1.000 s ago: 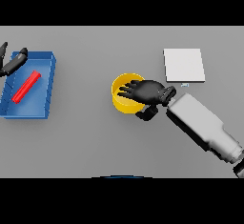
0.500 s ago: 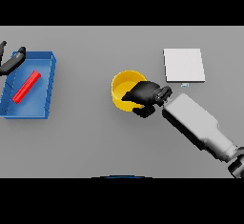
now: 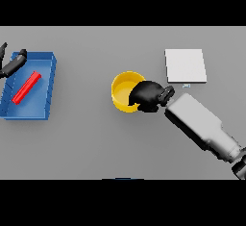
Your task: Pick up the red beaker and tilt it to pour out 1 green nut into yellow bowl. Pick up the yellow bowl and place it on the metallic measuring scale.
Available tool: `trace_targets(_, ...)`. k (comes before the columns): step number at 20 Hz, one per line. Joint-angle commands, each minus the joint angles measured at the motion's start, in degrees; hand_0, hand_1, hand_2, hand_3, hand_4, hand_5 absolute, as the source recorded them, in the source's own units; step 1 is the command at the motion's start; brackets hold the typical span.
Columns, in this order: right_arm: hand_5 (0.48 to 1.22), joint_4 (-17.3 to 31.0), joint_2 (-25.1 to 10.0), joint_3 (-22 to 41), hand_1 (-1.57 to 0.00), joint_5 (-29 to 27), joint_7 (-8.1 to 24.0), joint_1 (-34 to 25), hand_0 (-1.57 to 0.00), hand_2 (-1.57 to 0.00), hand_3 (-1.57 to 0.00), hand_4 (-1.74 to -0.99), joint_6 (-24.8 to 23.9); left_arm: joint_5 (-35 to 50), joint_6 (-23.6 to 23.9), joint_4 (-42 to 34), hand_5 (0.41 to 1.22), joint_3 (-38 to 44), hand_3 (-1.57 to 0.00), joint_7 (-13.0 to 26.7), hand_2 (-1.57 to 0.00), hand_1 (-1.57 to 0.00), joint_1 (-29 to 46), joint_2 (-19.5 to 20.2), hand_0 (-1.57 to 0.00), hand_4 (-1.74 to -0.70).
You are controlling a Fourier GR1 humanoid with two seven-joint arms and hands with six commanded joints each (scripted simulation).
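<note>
My right hand (image 3: 148,95) clamps the yellow bowl (image 3: 124,91) at its three o'clock rim. The blue tray (image 3: 47,86) holds the red beaker (image 3: 27,87); my left hand (image 3: 13,63) hangs relaxed above it.

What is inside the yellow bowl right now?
The bowl shows only bare yellow interior on its left; no nut is visible. The right hand curls over its right rim, covering that part of the inside.

- Single head view, high above, facing almost straight down on the grey table (image 3: 96,143).
- Wide framing: blue tray (image 3: 45,88) at left edge, measuring scale (image 3: 185,65) upper right.
- No second view, no overlap.
</note>
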Motion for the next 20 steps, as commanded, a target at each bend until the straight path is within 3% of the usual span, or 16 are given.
trace_targets(1, 1.197, -0.15, -0.15, -0.24, -1.48, -0.08, 0.21, 0.0, -1.48, -1.29, -1.23, -1.708, -0.05, 0.17, -0.47, -0.15, 0.696, 0.31, 0.0, -0.26, 0.0, 0.0, -0.08, 0.62, 0.0, -0.72)
trace_targets(6, 1.213, -2.38, -1.3, -2.43, -1.54, -1.87, 1.69, 0.23, -1.54, -1.33, -1.34, -1.73, 1.27, 0.72, -0.61, -1.15, 0.696, 0.38, 0.0, 0.48, 0.0, 0.0, 0.13, 0.94, 0.0, -0.72)
trace_targets(11, 1.218, -9.58, -4.72, -6.38, -1.56, -4.28, 3.68, 0.46, -1.56, -1.43, -1.23, -1.737, 5.67, 0.16, -0.67, -0.62, 0.692, -0.01, 0.0, 0.49, 0.0, 0.0, -0.49, 0.31, 0.0, -0.72)
trace_targets(14, 1.22, -11.25, -5.66, -8.59, -1.57, -3.82, 6.27, 0.59, -1.57, -1.46, -1.18, -1.739, 4.8, 0.11, -1.4, 0.02, 0.686, -0.14, 0.0, 0.96, 0.0, 0.0, -0.98, 0.25, 0.0, -0.71)
trace_targets(20, 1.22, -14.0, -10.24, -11.93, -1.57, -3.63, 5.57, 2.17, -1.56, -1.51, -1.15, -1.741, 4.42, 0.41, -0.18, -2.95, 0.698, 0.04, 0.0, 1.9, 0.0, 0.0, 0.1, 1.72, 0.0, -0.72)
